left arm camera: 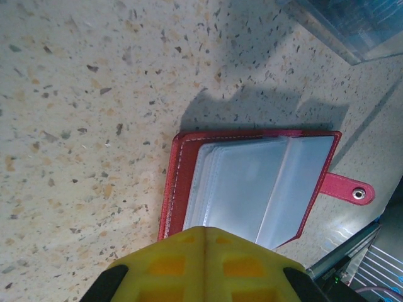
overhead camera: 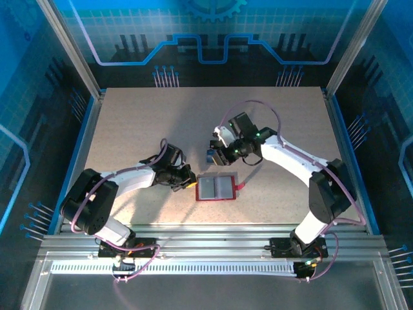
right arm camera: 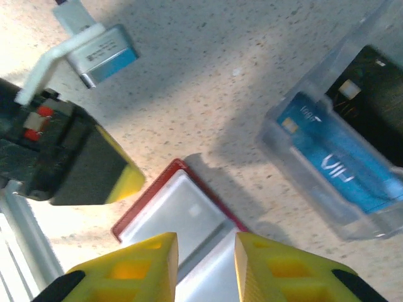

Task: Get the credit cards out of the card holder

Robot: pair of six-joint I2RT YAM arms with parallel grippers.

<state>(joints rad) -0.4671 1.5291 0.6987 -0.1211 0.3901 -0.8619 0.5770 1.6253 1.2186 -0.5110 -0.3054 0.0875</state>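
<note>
Card holder (overhead camera: 217, 188) lies open & flat nearest the arm bases. Its long axis runs left–right, grey pockets up, strap tab (left arm camera: 345, 189) sticking out on the right. Left gripper (overhead camera: 190, 182) sits at its left edge, fingers together; whether they press the leather or have its edge between, can't tell. Right gripper (right arm camera: 204, 267) hangs beyond its far edge, fingers apart and empty. Pockets look pale, so can't tell if any cards are inside. Further out, a clear tray (right arm camera: 280, 141) holds a blue card (right arm camera: 343, 167). Judgement: right arm is the picker – pockets lie nearer the arm bases than its fingers, so prob. a short reach, w/ the left arm pinning.
</note>
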